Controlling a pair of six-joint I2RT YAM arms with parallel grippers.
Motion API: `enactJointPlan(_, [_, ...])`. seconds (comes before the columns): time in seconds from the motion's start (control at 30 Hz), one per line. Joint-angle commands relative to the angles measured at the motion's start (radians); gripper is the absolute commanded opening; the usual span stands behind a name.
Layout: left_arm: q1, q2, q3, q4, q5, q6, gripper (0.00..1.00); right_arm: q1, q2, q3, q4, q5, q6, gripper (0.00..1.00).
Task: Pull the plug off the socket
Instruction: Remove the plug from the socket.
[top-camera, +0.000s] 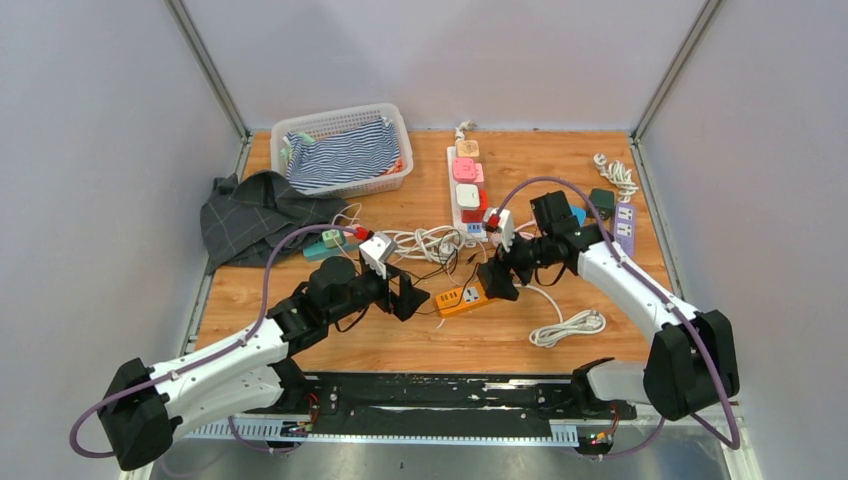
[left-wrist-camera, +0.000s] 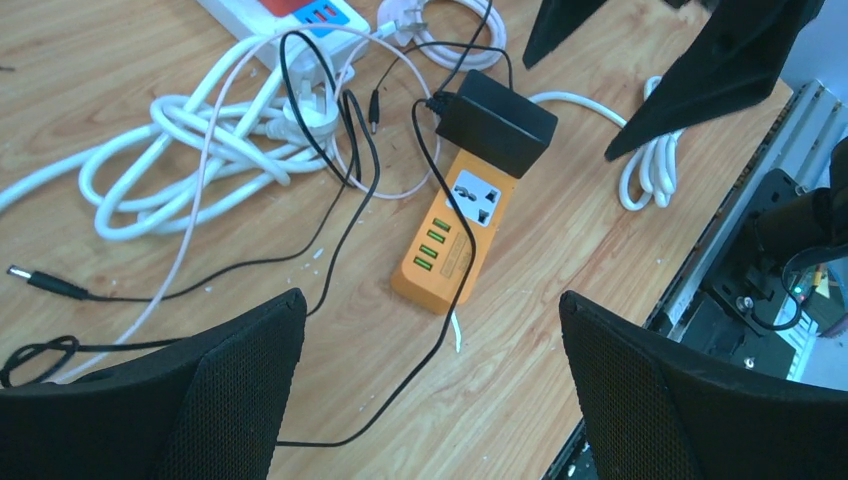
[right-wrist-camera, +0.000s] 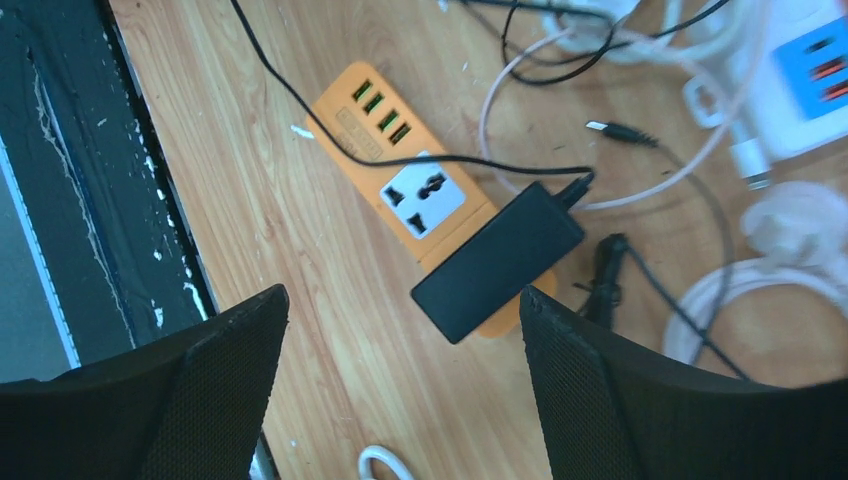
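1. The left pincer (left-wrist-camera: 430, 300) hangs wide open and empty. The right pincer (right-wrist-camera: 400, 295) is the same, with its fingers spread and nothing between them.
2. The plug (right-wrist-camera: 497, 262), a black brick, lies just ahead of the right pincer's gap. It is seated in one end of the orange strip (left-wrist-camera: 415, 283).
3. For the left pincer the plug is farther out. The strip's free end, the one with the small ports, sits right below its gap.
4. I'd judge the plug hard, light and rather smooth, and stiff enough to squeeze firmly. Its two long flat sides look like the place to grip.
5. The thin cord (right-wrist-camera: 480, 162) trailing off it is limp, so it is no handle.
6. The strip looks light too and would likely lift with the plug unless its free end is pinned down.
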Motion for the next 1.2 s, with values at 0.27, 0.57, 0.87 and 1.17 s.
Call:
enactJointPlan(0.27, [-0.002,0.061,-0.013,0.094,0.104,0.003,0.96,0.119,0.029,-0.118,0.231,0.285,0.27,0.82])
enactJointPlan(0.57, [-0.109,0.134,-0.069,0.227,0.044,0.23,0.95,0.163,0.076,-0.09,0.197,0.387,0.265,0.64])
enactJointPlan(0.87, [-0.169,0.36,-0.058,0.471,0.049,0.428,0.99,0.175,0.114,-0.068,0.155,0.45,0.212,0.37])
enactJointPlan(1.17, [-0.222,0.533,-0.101,0.826,0.024,0.426,1.0,0.156,0.094,-0.077,0.074,0.445,0.072,0.12])
